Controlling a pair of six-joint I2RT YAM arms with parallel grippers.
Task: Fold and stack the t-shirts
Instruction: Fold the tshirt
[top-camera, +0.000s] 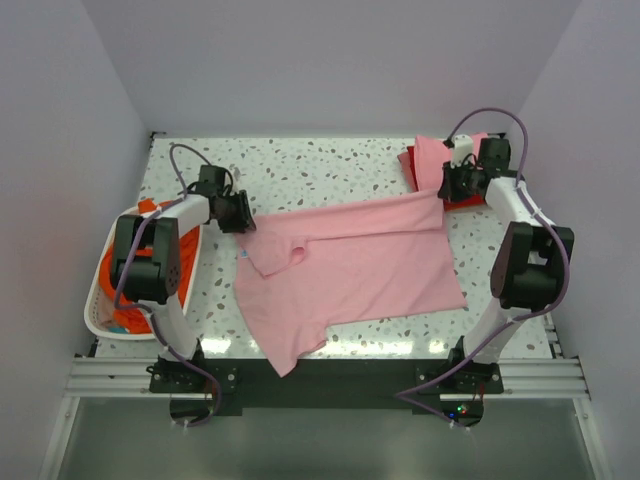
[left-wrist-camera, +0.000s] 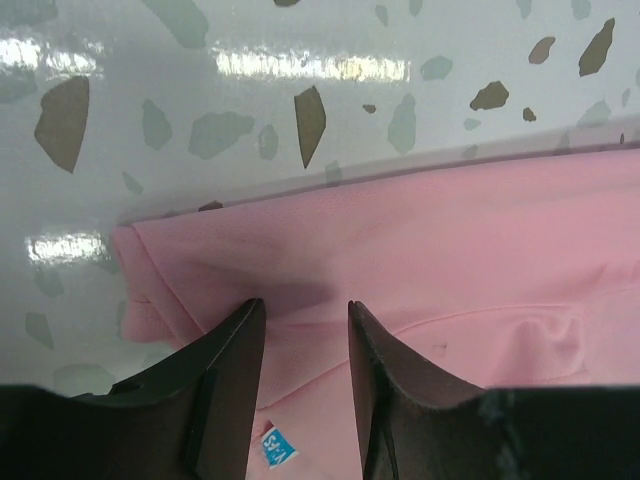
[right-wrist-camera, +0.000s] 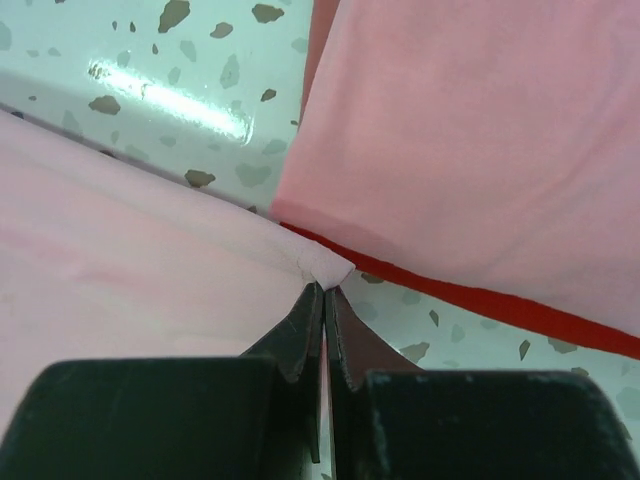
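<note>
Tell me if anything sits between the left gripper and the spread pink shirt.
Nothing visible does. The left gripper hangs with open jaws right over the pink shirt, at its left edge, with only fabric showing between them. The right gripper is shut on the shirt's far corner, beside the folded pile.

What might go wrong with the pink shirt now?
The right claw pinches only a corner tip of the pink t-shirt, so it may slip out. The left claw is open over the edge; lifting now could skew the fold. The folded pile lies close by and might get dragged.
</note>
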